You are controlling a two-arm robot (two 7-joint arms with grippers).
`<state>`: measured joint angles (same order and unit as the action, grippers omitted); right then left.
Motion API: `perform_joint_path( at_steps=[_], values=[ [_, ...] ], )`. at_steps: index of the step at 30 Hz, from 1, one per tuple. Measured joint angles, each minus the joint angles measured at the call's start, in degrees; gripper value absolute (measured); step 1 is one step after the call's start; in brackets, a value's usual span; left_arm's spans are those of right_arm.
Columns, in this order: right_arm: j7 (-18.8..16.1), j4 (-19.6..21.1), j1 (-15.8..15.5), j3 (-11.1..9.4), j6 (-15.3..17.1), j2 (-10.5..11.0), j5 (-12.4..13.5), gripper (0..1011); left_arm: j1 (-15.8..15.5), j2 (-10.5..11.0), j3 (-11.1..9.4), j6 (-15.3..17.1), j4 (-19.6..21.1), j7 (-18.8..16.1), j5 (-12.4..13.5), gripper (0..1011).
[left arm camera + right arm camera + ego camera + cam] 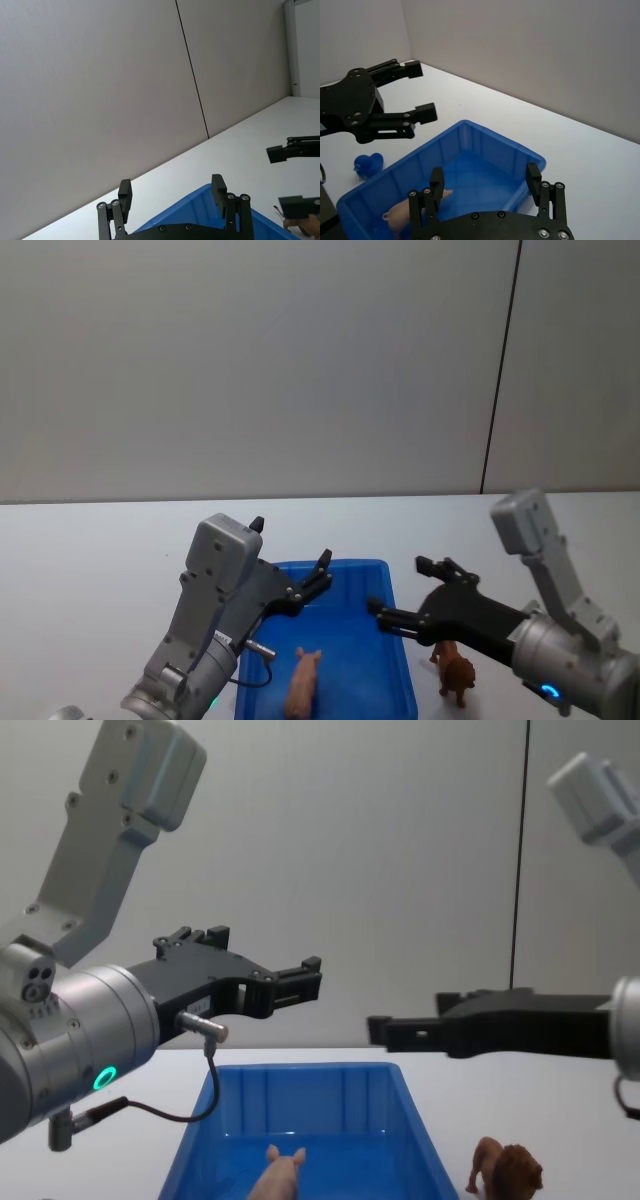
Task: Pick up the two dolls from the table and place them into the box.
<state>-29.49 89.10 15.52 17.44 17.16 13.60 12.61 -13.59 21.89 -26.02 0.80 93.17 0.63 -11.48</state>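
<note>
The pale pink pig (303, 682) lies inside the blue box (330, 565), near its front; it also shows in the right wrist view as the pig (400, 218) and in the chest view as the pig (280, 1175). The brown lion (455, 672) stands on the white table (90, 540) just right of the box. My left gripper (291, 540) hangs open and empty above the box's rear left part. My right gripper (396, 585) is open and empty over the box's right rim, above and left of the lion (510, 1170).
A small blue object (368, 164) lies on the table beside the box's outer wall, on the left gripper's (422, 91) side. A grey wall (300, 360) rises behind the table. Bare tabletop stretches to the far left and far right.
</note>
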Motion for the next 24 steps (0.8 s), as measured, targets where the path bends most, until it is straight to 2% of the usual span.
perform_joint_path(
  at_steps=[12, 24],
  values=[
    [4.80, 3.96, -5.11, -2.36, -1.88, 4.41, 3.16, 1001, 0.00, 0.00, 0.00, 0.00, 0.00, 0.00, 0.00, 1001],
    [7.24, 5.44, -8.83, -3.36, -1.52, 7.01, 5.26, 1001, 0.00, 0.00, 0.00, 0.00, 0.00, 0.00, 0.00, 1001]
  ],
)
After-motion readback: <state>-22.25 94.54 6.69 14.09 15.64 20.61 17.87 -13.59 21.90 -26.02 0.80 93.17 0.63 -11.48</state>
